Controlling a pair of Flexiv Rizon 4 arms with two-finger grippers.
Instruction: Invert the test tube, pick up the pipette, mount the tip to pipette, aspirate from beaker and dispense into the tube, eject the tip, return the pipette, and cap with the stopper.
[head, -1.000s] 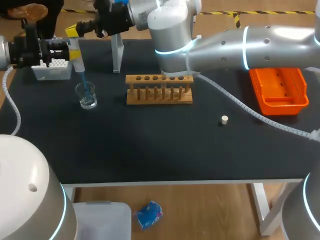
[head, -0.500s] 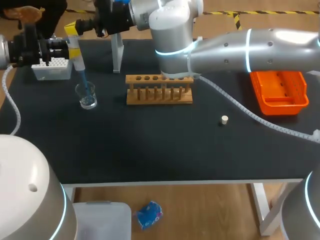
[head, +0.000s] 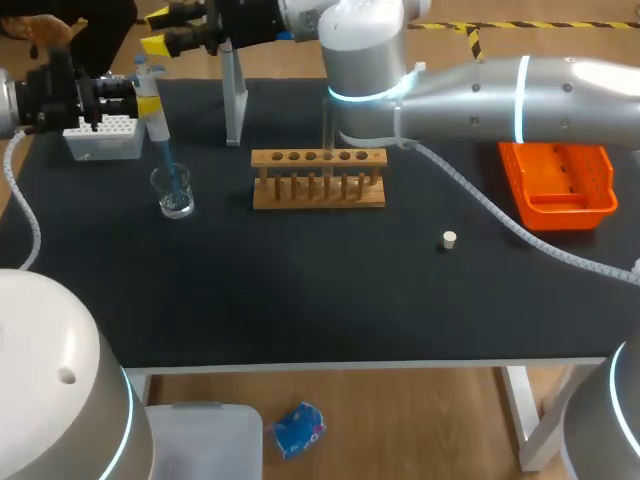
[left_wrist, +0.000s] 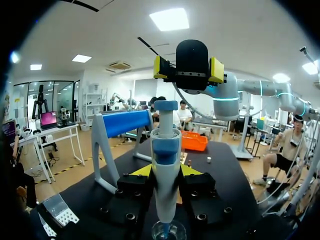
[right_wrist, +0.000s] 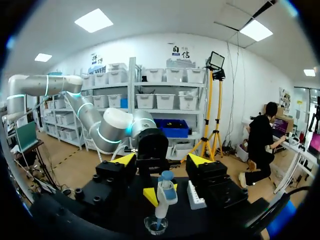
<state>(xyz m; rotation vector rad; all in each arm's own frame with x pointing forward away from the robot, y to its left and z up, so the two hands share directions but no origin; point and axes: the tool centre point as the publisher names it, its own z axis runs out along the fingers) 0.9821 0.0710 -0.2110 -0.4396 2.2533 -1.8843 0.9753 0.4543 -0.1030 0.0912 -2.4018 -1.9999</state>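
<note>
Near the far left corner of the matte black counter, the left gripper pinches a white-and-blue plastic pipette upright between its jaws. The pipette's slim blue tip dips into a clear glass beaker. Just behind sits a white tip box. The right gripper hangs above the counter's far edge with its jaws spread. At mid-counter a slatted wooden rack holds one clear test tube upright. A small white cylindrical stopper lies alone toward the right, and an orange plastic basket sits at the right edge.
</note>
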